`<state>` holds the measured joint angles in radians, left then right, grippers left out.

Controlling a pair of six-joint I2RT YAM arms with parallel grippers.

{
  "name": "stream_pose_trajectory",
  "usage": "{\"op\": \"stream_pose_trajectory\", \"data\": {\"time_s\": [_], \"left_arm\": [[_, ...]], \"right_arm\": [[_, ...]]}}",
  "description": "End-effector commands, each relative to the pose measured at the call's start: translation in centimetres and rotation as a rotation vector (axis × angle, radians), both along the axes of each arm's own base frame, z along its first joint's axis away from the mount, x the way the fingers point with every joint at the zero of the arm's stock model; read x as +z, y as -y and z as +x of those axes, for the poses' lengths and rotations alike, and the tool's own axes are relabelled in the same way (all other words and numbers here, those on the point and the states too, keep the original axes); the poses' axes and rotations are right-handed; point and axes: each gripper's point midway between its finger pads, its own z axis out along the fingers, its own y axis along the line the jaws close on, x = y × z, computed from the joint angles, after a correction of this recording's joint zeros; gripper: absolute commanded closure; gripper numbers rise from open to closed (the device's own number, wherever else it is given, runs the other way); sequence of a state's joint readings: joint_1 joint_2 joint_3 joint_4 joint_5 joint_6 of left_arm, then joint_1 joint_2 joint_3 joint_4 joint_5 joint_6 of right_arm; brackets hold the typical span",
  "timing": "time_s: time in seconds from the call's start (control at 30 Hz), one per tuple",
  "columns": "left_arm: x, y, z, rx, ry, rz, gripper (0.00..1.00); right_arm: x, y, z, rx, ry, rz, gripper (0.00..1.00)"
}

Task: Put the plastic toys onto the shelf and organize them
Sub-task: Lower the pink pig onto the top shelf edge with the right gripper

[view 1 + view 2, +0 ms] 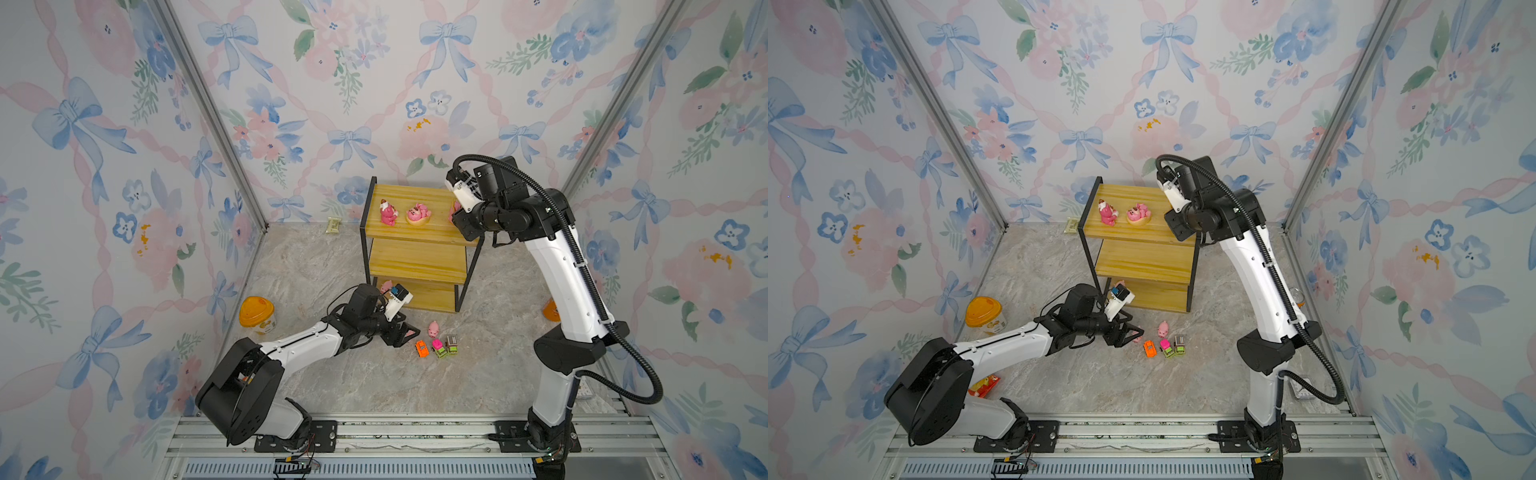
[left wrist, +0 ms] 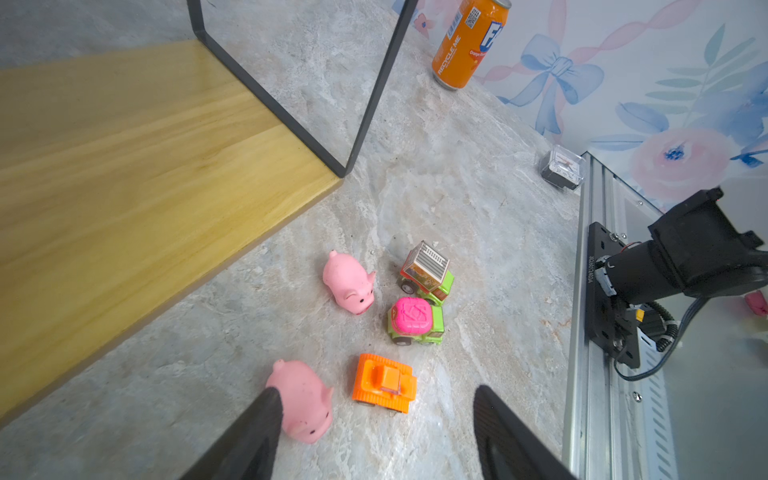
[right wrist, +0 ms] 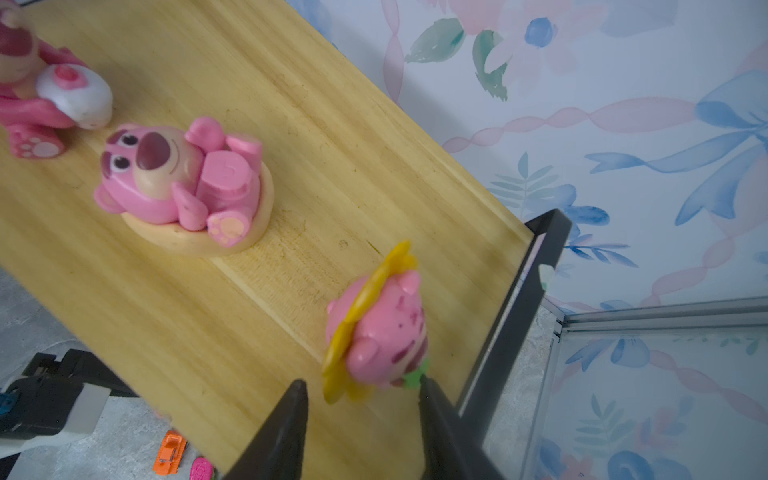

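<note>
The right gripper (image 3: 362, 381), jaws parted, hovers at the sunflower-collared bear (image 3: 382, 332), which stands back to the wrist camera near the end of the shelf (image 3: 249, 104) top board, close to the black frame post (image 3: 519, 299) (bare wood separates it from 2 other bears (image 3: 178, 178)). On the floor (image 2: 457, 187), the left gripper (image 2: 378, 390) spreads wide, with a pale pig (image 2: 303, 401) just inside 1 finger, snout toward the gripper, beside the orange car (image 2: 384, 382).

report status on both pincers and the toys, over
left pincer open at floor pig. right pincer parted at flower bear on shelf top board. orange car close beside that pig, could get caught.
</note>
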<state>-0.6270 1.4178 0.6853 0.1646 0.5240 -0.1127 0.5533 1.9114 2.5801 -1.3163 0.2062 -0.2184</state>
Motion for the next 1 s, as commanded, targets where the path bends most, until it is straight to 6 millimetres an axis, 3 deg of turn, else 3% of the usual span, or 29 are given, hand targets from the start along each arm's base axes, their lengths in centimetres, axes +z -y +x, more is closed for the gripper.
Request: {"op": "stream_pose_trajectory", "data": {"time_s": [0.0, 0.43, 0.97], "left_arm": [[0.4, 0.2, 0.6, -0.005, 0.020, -0.012, 0.27], [-0.1, 0.1, 0.7, 0.002, 0.010, -0.005, 0.27], [-0.3, 0.2, 0.8, -0.002, 0.006, -0.005, 0.27]], "right_arm": [[-1.0, -0.4, 0.4, 0.003, -0.012, -0.027, 0.53], [-0.5, 0.9, 1.5, -0.055, 0.045, -0.066, 0.50], [0.2, 1.9, 1.4, -0.080, 0.079, -0.089, 0.49]]}}
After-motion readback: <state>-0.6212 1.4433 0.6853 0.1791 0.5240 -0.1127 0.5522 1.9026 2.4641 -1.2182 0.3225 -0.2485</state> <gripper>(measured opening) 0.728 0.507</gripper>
